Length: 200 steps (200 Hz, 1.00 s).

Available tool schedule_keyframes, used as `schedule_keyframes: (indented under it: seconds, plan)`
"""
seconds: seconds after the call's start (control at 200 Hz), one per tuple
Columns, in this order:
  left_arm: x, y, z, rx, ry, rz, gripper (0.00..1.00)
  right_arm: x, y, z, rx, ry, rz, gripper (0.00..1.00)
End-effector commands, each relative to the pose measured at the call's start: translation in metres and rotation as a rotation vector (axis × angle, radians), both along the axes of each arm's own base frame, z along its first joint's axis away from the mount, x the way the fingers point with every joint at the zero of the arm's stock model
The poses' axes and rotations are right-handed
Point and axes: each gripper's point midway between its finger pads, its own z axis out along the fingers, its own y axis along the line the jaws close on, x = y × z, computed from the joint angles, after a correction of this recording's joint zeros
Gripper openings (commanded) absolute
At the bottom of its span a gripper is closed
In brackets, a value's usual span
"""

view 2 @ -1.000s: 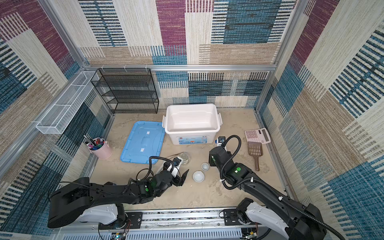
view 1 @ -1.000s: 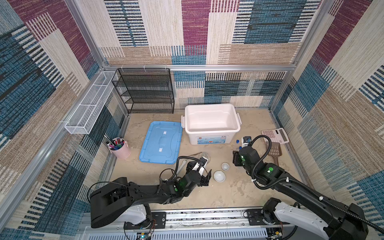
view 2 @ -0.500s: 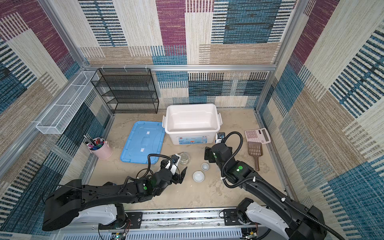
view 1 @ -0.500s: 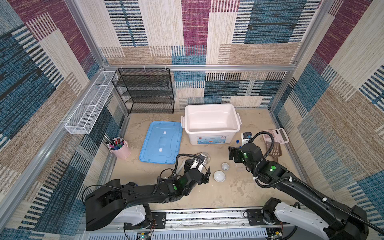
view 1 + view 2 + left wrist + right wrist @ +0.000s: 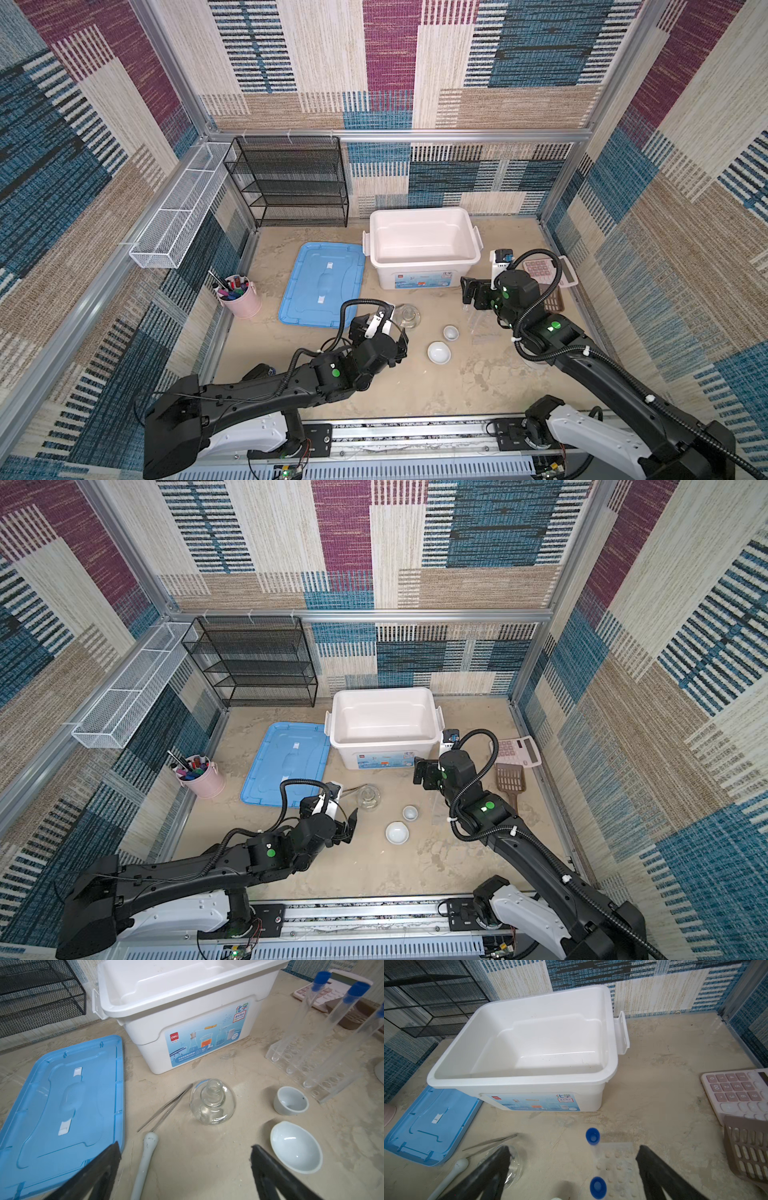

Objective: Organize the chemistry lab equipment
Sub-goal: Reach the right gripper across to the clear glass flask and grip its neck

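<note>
The left gripper (image 5: 185, 1147) hung wide open and empty above the beige tabletop (image 5: 218, 1167), with the long white pestle (image 5: 145, 1159) lying just below and ahead of it. Beyond lay the thin metal tweezers (image 5: 166, 1107), joined end at the edge of the round clear glass flask (image 5: 212, 1103). The small white cup-shaped dish (image 5: 291, 1101) and the shallow white bowl-like dish (image 5: 296, 1147) sat nearby. The right gripper (image 5: 574, 1148), equally wide and holding nothing, hovered over the clear plastic rack (image 5: 616, 1163), where blue-capped clear test tubes (image 5: 592, 1136) stood, apparently three. Everything sat on the table in front of the open white plastic bin (image 5: 519, 1082).
</note>
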Motion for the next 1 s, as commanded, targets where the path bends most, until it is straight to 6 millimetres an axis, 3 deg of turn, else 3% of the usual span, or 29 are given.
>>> schedule_keyframes:
  seconds: [0.0, 0.1, 0.21, 0.326, 0.416, 0.761, 0.997]
  plan:
    - [0.001, 0.017, -0.003, 0.032, 0.025, 0.087, 0.99, 0.008, 0.018, 0.020, 0.015, -0.060, 0.097, 0.96]
    - [0.005, 0.023, -0.003, 0.032, 0.043, 0.126, 0.99, 0.012, 0.037, 0.024, -0.002, -0.060, 0.203, 0.94]
    - [0.011, 0.029, -0.008, -0.014, 0.090, 0.154, 0.99, 0.017, 0.058, 0.021, -0.028, -0.028, 0.311, 0.85]
    - [0.019, 0.038, -0.013, -0.046, 0.129, 0.194, 0.99, 0.021, 0.081, 0.006, -0.061, 0.049, 0.432, 0.73]
    - [0.024, 0.043, -0.015, -0.051, 0.147, 0.217, 0.99, 0.025, 0.092, -0.010, -0.086, 0.115, 0.489, 0.68]
    - [0.045, 0.062, -0.027, -0.050, 0.245, 0.286, 0.99, 0.012, 0.145, -0.054, -0.207, 0.275, 0.699, 0.65]
    - [0.053, 0.066, -0.031, -0.037, 0.264, 0.299, 0.99, -0.001, 0.159, -0.078, -0.252, 0.352, 0.748, 0.63]
